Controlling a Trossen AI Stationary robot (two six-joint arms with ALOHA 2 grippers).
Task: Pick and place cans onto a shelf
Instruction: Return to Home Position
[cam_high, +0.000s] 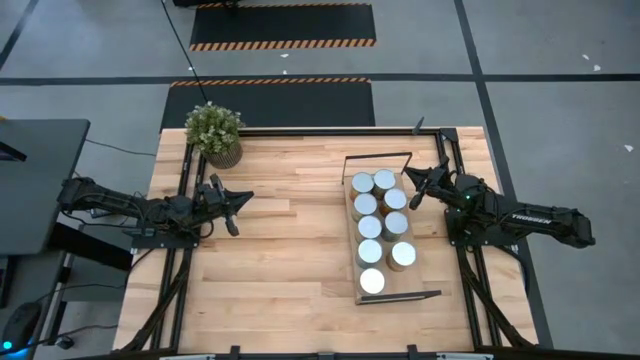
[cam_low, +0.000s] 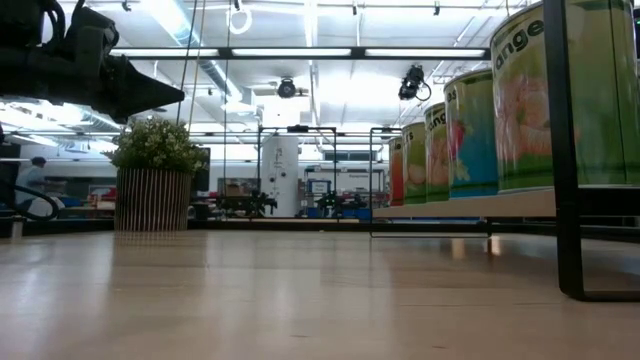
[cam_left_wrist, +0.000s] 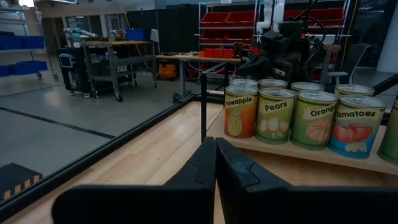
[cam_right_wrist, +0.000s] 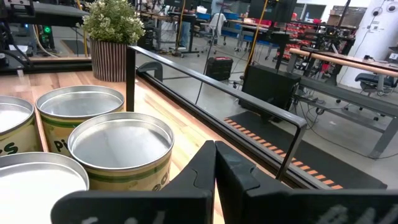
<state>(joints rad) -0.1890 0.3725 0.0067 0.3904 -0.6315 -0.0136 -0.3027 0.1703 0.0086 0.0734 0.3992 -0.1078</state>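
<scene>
The cans (cam_high: 369, 227) are standing upright in 2 rows on the shelf (cam_high: 400, 285), a long pale-wood board with a thin black metal frame at each end. The shelf is lying on the right half of the plank-built tabletop (cam_high: 280, 260). From above, the cans' round tops are shining silver-white. In the right wrist view those tops are showing as shallow metal dishes with raised rims. In the left wrist view the cylinders are carrying glossy labels, among them Pineapple, Pears and Tomatoes, in orange, green and blue.

The left gripper (cam_high: 246, 198) is hanging over bare wood left of the shelf, well apart from it. Its 2 dark angular fingers (cam_left_wrist: 199, 168) are pressing flat together with nothing between them. The right gripper (cam_high: 412, 196) is hovering just beside the far-end cans at the shelf's right edge, its fingers (cam_right_wrist: 233, 165) likewise pressing together, empty.

A potted plant (cam_high: 214, 130) with small leafy sprigs is sitting in a ribbed round pot at the table's far-left corner.
</scene>
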